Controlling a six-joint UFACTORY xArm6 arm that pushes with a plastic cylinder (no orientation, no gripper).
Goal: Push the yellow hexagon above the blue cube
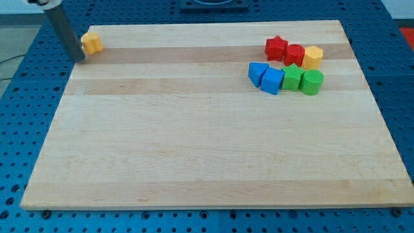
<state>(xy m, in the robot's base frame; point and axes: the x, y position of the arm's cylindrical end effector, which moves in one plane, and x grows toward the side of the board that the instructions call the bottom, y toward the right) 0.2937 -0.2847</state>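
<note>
A yellow hexagon [313, 56] lies at the view's upper right, at the right end of a row with a red star [276, 46] and a red block [295, 54]. Just below that row lie a blue cube [258, 72], a second blue block [272, 80], a green star [293, 76] and a green block [312, 82]. My tip [80, 59] is far away at the view's upper left, just left of and below a second yellow block [92, 43]; I cannot tell whether they touch.
The blocks lie on a wooden board [207, 149] set on a blue perforated table [19, 129]. My tip stands close to the board's left edge, and the small yellow block is near its top edge.
</note>
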